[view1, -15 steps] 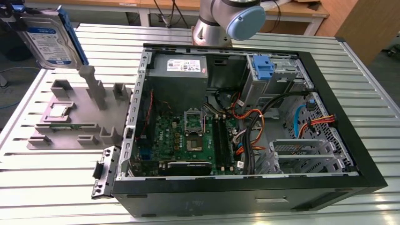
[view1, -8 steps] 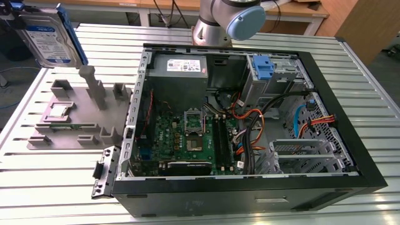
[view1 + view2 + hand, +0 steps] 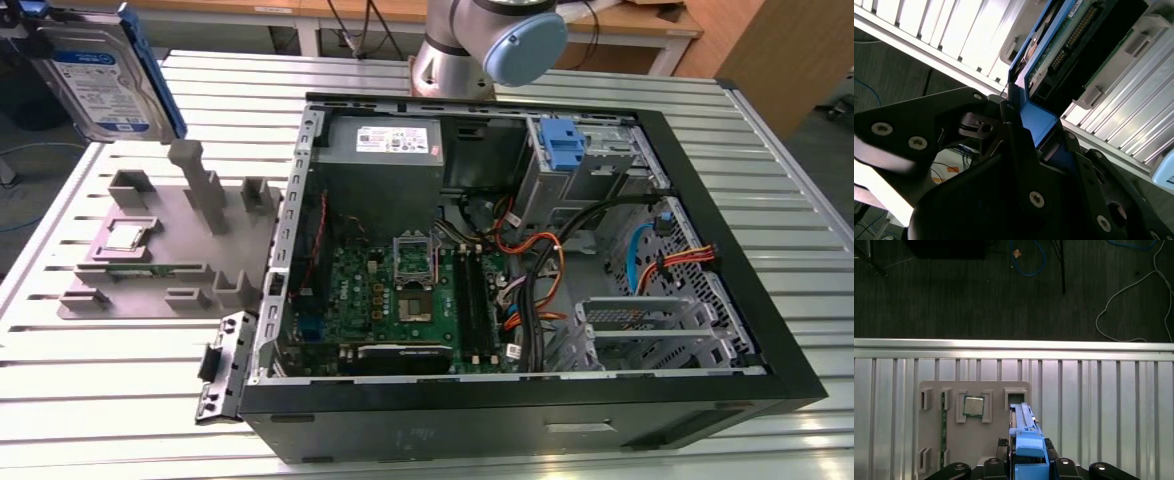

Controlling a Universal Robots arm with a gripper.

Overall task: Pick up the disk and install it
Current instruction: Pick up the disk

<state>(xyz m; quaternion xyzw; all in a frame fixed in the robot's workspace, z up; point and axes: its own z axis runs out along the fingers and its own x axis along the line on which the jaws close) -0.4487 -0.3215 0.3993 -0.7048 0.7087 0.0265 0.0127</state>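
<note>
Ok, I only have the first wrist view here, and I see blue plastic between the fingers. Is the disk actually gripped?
Observer: Yes. In the second wrist view the gripper is shut on the disk, clamping its blue-railed edge.
Operator: Is it off the holder?
Observer: Yes. In the exterior view it hangs upright above the grey holder, apart from it, with its label facing that camera.
Operator: And where's the case from there?
Observer: The open computer case lies on the slatted table, right beside the holder on the exterior view's right.
</note>
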